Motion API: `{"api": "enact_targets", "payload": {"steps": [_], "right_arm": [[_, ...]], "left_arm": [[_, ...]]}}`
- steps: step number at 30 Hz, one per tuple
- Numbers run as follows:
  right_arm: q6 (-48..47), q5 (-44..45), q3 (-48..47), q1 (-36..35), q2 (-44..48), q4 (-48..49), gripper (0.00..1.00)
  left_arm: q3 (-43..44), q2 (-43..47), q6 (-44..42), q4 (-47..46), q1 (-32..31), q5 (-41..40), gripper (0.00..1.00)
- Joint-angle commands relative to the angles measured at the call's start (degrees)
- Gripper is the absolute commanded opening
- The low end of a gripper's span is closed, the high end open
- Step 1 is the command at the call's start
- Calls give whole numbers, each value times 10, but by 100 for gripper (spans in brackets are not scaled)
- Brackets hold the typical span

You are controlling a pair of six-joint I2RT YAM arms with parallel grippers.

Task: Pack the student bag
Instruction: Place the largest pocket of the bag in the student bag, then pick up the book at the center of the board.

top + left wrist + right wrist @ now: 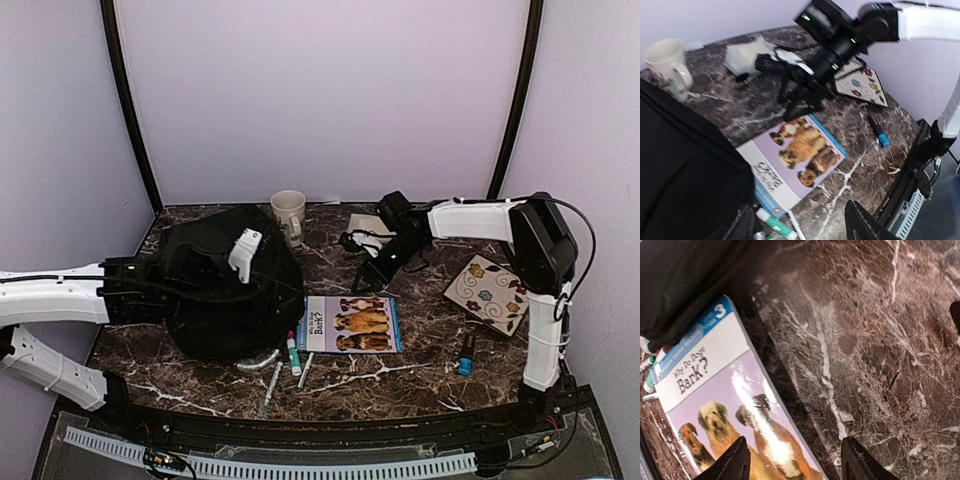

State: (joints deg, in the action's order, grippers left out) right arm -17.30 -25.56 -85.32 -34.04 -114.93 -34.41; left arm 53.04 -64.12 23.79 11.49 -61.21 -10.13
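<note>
On the marble table [430, 370], the student bag [225, 285] sits left-centre, touching the dog book [355, 325] (zipper state unclear). Jaws of the left gripper [800, 229] are wide and empty beside the bag. The right gripper [792, 465] is spread and empty over the book. A mug [288, 212] stands behind the bag.

I see the dog book [352, 324] flat on the marble top [420, 375], pens [293, 352] beside it. Mug [288, 213] behind; flowered square [487, 293], maybe a coaster, right.
</note>
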Motion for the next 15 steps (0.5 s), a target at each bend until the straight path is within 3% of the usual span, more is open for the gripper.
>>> {"api": "enact_targets", "payload": {"steps": [1, 6, 15], "right_arm": [[-4, -6, -27, 11, -48, -13, 63], [-1, -12, -36, 13, -77, -10, 63], [0, -18, -14, 14, -67, -5, 61]], "left_arm": [[0, -95, 101, -64, -75, -10, 65], [5, -194, 210, -109, -102, 6, 73], [7, -288, 322, -165, -80, 63, 79]]}}
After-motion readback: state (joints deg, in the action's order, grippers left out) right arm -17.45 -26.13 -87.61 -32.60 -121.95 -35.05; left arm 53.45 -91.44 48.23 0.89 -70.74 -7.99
